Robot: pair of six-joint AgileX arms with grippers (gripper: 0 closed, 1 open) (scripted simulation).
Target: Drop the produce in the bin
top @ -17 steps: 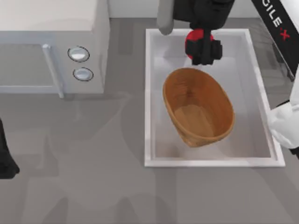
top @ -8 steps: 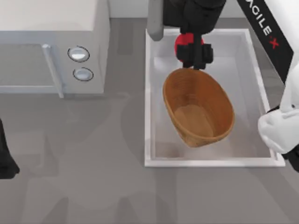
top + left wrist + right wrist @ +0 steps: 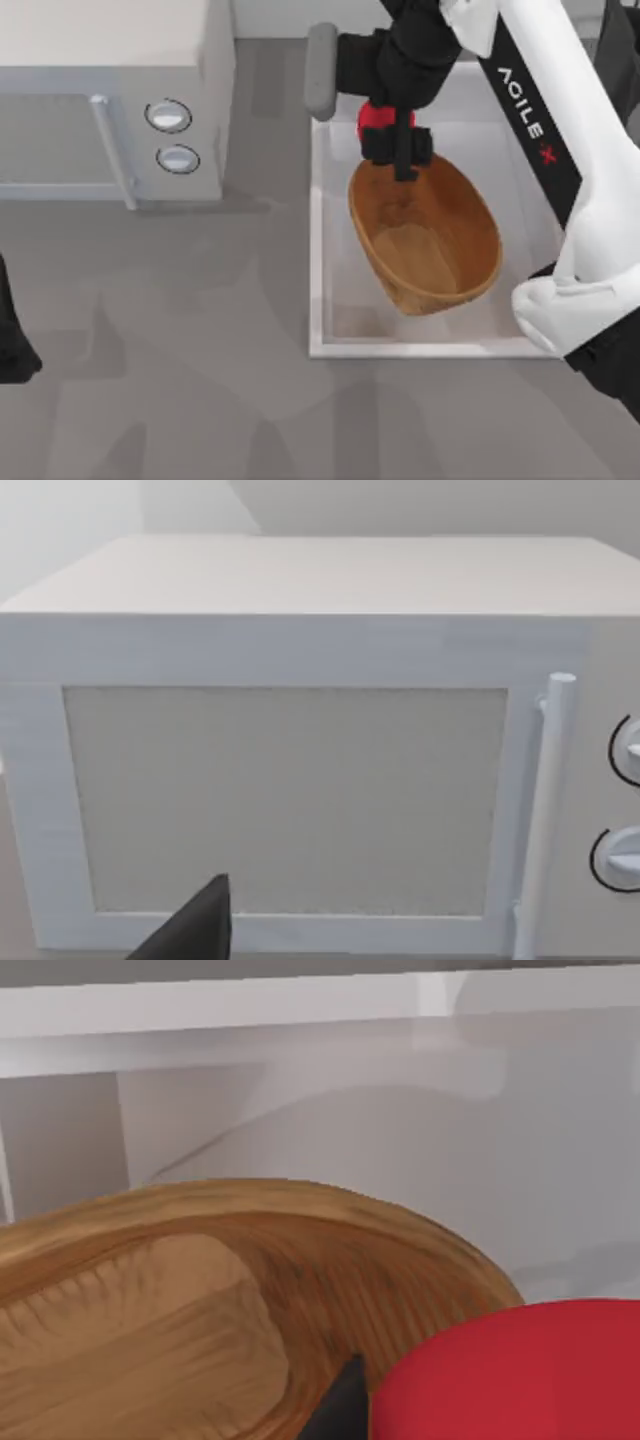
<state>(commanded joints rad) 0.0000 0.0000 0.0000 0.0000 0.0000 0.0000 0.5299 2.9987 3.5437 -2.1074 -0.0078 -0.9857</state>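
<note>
Now we hold the produce [image 3: 377, 117] gripped in our right claw [image 3: 397, 150] just above the far rim of the bin [image 3: 470, 280], so only the release is left, while our left arm waits parked at the tabletop's left edge.

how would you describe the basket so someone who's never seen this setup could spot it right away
Find the white microwave at the table's left; to its right is a white rectangular sink. The basket lies inside it, with the right gripper holding a red tomato over its far rim. It is the one brown, oval, woven-look thing among white and grey neighbours.
</note>
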